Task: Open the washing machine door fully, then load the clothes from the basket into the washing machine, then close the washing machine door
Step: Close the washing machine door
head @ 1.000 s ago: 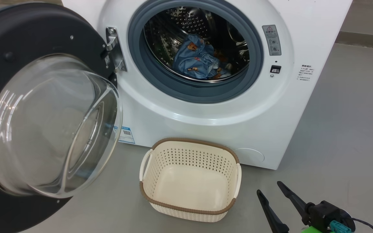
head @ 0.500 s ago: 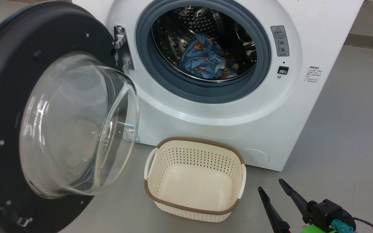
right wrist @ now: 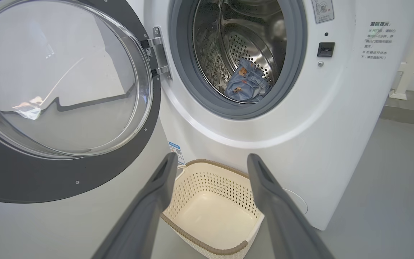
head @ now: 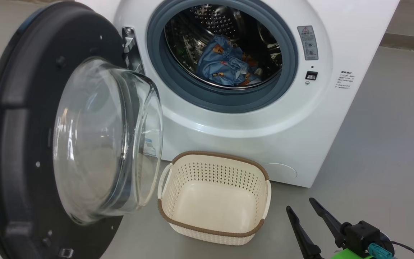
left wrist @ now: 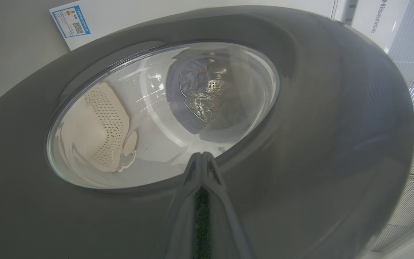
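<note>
we see the washing machine (head: 250, 136) on the floor (head: 390, 144), its drum (head: 207, 21) uncovered. the washing machine door (head: 20, 108) hangs half swung on its hinge (head: 129, 46), glass bowl (head: 106, 144) bulging toward the machine. the basket (head: 212, 155) sits on the floor just beside the machine's lower front edge. the clothes (head: 221, 66) lie at the drum's bottom. our right gripper (head: 299, 204) hovers unclenched near the basket's right corner; our left gripper (left wrist: 201, 155), pinched tight, seems to touch the door's outer face by the glass rim.

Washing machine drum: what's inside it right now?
A light blue bundle of clothes with orange prints lies on the drum floor. Anything beneath the bundle is hidden.
</note>
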{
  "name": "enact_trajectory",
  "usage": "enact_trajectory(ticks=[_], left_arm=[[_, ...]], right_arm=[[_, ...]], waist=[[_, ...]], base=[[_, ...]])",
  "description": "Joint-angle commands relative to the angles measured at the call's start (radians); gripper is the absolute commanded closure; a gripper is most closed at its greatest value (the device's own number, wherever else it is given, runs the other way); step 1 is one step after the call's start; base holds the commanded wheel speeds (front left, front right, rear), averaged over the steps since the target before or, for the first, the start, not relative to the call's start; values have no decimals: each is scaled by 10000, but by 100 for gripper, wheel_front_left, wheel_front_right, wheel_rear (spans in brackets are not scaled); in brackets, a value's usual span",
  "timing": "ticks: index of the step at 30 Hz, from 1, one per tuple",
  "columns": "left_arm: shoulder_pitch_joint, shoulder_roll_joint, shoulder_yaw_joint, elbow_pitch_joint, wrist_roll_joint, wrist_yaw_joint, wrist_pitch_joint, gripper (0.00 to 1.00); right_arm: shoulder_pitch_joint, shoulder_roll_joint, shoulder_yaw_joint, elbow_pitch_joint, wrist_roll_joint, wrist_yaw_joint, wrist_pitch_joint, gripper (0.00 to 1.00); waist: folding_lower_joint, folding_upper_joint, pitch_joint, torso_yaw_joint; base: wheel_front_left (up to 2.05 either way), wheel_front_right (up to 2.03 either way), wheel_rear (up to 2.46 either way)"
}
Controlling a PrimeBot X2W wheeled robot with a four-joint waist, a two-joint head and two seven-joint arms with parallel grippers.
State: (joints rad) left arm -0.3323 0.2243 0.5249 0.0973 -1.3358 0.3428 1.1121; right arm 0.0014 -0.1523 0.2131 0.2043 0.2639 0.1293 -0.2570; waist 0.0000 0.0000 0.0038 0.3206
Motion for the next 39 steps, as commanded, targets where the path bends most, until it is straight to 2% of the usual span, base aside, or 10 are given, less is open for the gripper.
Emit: enact_trajectory(ticks=[1,11,18,27,39], left_arm=[[100,229,91,-606,-93,123,286,100],[749,-477,-166,-2210,-554,742,961,100],[1134,-1035,-686,-3088,-708,944,1277,100],[1011,-1475,-1452,-3187,-762,862,1112,100],[546,-1723,-2492,-2673,-1458,368,337,100]], right_arm=[[-148,-14,158,-285,2,14,-48,0],[-55,6,45,-318,-22,14,-48,0],[-54,21,39,-323,-26,14,-48,0],[-136,25,106,-317,-18,14,-48,0],[-218,33,144,-292,6,14,-48,0]], waist=[[0,0,-3,-78],[0,0,-6,-407],[0,0,46,-637],[0,0,164,-949],[0,0,333,-1657]], base=[[0,0,0],[0,0,0],[0,0,0],[0,0,0],[0,0,0]])
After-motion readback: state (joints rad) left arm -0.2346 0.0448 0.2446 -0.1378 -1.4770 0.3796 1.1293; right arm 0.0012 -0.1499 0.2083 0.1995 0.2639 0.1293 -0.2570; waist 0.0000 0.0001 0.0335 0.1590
